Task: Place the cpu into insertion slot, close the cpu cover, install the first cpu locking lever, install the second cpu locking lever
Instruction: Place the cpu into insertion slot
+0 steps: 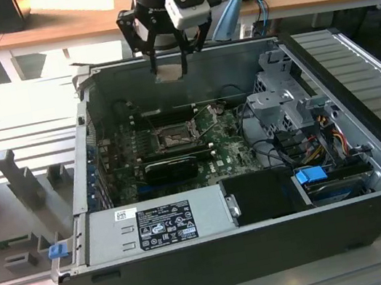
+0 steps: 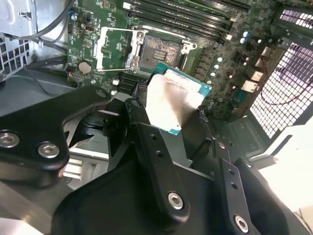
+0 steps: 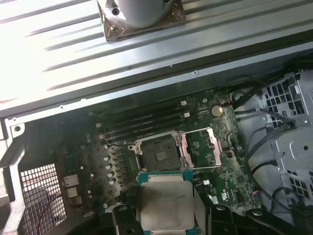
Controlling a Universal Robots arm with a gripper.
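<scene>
My gripper (image 1: 170, 66) hangs above the board in the open computer case (image 1: 370, 155), shut on the cpu (image 1: 169, 73). The cpu (image 2: 173, 100) is a flat square chip with a pale metal face and a green edge, pinched at two opposite edges between the black fingers (image 2: 146, 132). It also shows in the first wrist view (image 3: 166, 203). Below it on the green board lies the insertion slot (image 3: 159, 154), a dark bare square socket (image 2: 159, 49) (image 1: 174, 139). The cpu cover (image 3: 200, 149) stands flipped open beside the socket (image 2: 113, 49).
Memory slots (image 3: 142, 125) run along one side of the socket. A black finned card (image 1: 169, 167) sits in front of it. A grey power supply (image 1: 161, 225) fills the case's near side. A drive cage with cables (image 1: 283, 104) stands at the exterior view's right.
</scene>
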